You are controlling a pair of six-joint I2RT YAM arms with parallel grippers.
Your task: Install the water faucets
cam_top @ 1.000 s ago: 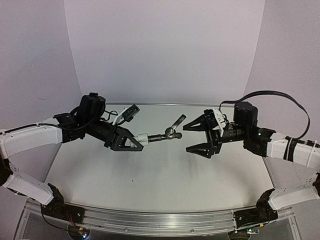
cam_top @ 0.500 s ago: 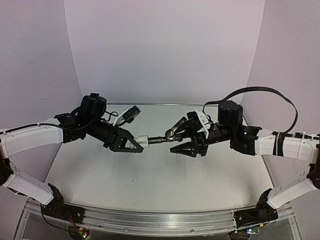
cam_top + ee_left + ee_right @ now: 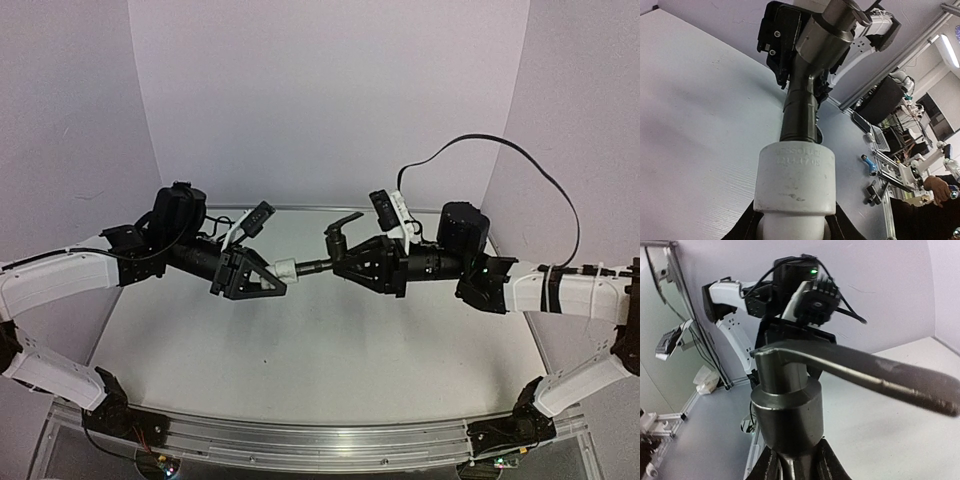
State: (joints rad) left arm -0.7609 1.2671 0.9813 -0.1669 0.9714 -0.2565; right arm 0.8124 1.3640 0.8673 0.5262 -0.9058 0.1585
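The water faucet (image 3: 336, 243), dark grey metal with a thin lever handle (image 3: 348, 218), hangs in the air between both arms above the table's middle. Its stem sits in a white plastic fitting (image 3: 283, 269). My left gripper (image 3: 268, 278) is shut on that fitting (image 3: 795, 180), and in the left wrist view the faucet (image 3: 807, 95) points away from it. My right gripper (image 3: 342, 263) is shut on the faucet, its fingers (image 3: 765, 465) pressed on either side just below the round body (image 3: 787, 410). The lever (image 3: 875, 375) sticks out to the right in the right wrist view.
The pale table (image 3: 320, 350) lies below both arms, with an aluminium rail (image 3: 320, 440) along its near edge and white walls behind. A black cable (image 3: 480, 145) loops above the right arm. The left arm's wrist (image 3: 800, 285) faces the right wrist camera closely.
My right gripper has moved left to the faucet and shut on it. The faucet's lever still points up and to the right. The left arm has barely moved.
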